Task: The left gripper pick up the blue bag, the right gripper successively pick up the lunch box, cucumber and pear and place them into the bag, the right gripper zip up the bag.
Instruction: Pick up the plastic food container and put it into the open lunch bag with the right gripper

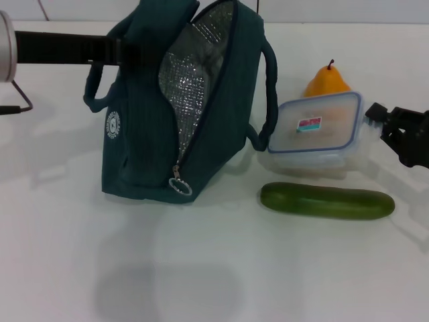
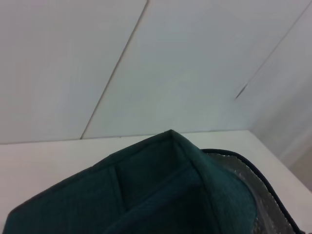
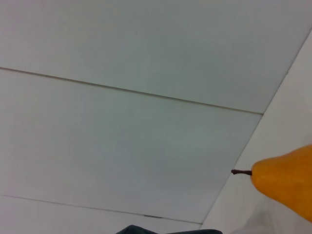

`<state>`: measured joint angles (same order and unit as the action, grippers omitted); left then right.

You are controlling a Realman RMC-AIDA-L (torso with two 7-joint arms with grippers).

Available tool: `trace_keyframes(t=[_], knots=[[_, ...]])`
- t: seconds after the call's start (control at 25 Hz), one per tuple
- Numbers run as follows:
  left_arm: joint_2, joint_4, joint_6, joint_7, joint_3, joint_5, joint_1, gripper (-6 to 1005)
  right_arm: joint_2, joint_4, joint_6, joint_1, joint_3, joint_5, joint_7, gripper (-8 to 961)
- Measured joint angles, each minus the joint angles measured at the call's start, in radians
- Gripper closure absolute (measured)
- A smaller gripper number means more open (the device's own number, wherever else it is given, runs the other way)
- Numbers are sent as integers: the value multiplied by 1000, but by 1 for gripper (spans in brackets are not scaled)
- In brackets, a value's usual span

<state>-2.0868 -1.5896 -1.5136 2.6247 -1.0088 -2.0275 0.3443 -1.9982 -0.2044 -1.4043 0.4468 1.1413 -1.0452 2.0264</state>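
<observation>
The blue bag (image 1: 181, 114) stands upright on the white table, left of centre, its zipper undone and the silver lining showing. My left gripper (image 1: 124, 50) reaches in from the left and is shut on the bag's top edge, and the bag's fabric (image 2: 161, 195) fills the lower part of the left wrist view. The lunch box (image 1: 320, 127) lies to the right of the bag, with the pear (image 1: 327, 82) behind it and the cucumber (image 1: 326, 200) in front. Nearly closed, my right gripper (image 1: 391, 134) grips the box's right end. The pear (image 3: 287, 178) also shows in the right wrist view.
The bag's ring zipper pull (image 1: 179, 184) hangs low at its front. One padded handle (image 1: 268, 94) droops toward the lunch box. Bare white tabletop (image 1: 201, 268) stretches in front of everything. A white panelled wall (image 2: 146, 63) stands behind the table.
</observation>
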Motion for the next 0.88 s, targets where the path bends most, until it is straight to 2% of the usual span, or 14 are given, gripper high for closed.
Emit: trace_keyframes(t=[0.56,0.88], knots=[[2,2,0,-5,10,3,0,945,2,22,-117,-43,-36,50,-2,856],[2,2,2,-3,12,1,5,945,-3,25,-238,-63,-114,66,14,856]])
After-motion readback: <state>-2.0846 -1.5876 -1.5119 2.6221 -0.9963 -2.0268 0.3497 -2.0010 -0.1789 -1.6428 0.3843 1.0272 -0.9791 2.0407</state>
